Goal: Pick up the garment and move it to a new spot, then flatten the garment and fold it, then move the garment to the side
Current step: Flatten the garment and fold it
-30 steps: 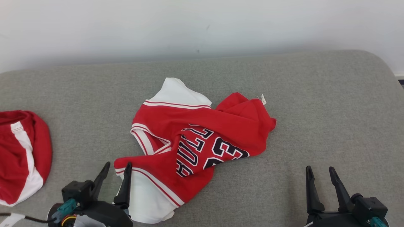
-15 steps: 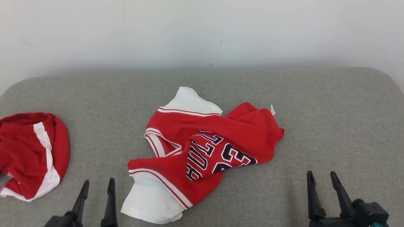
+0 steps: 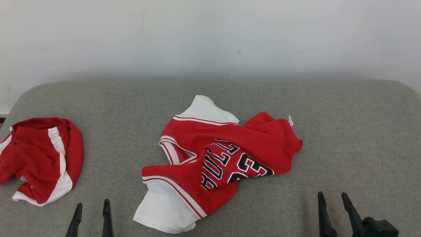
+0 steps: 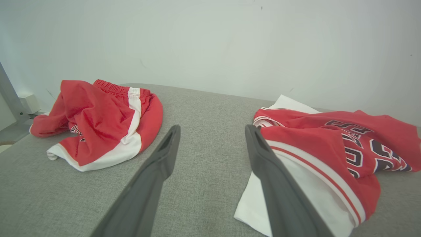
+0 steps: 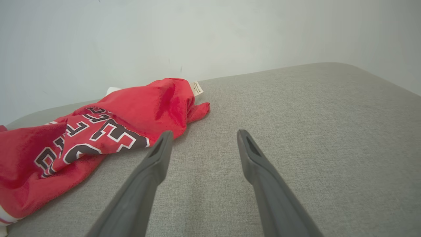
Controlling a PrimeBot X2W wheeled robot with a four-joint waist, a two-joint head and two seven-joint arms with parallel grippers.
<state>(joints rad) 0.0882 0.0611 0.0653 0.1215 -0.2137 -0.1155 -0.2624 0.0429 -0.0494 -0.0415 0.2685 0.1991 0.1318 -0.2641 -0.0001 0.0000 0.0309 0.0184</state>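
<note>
The garment (image 3: 213,154), a red and white jersey with dark lettering, lies crumpled in the middle of the grey padded surface (image 3: 345,131). My left gripper (image 3: 92,204) stands open at the bottom left, just left of the jersey's white near corner and not touching it. In the left wrist view the left gripper (image 4: 213,128) has bare grey fabric between its fingers, with the garment (image 4: 329,138) to their right. My right gripper (image 3: 332,195) is open at the bottom right, clear of the cloth. The right wrist view shows the right gripper (image 5: 203,133) empty, the garment (image 5: 108,131) to its left.
Red shorts with a white stripe (image 3: 39,158) lie bunched at the surface's left end, and the red shorts (image 4: 98,121) lie left of the fingers in the left wrist view. A pale wall (image 3: 210,39) rises right behind the surface. Its right quarter is bare grey fabric.
My left gripper has drawn back from the jersey's near left corner and opened wider. The head camera has shifted, so everything sits lower and further right. The jersey lies unchanged.
</note>
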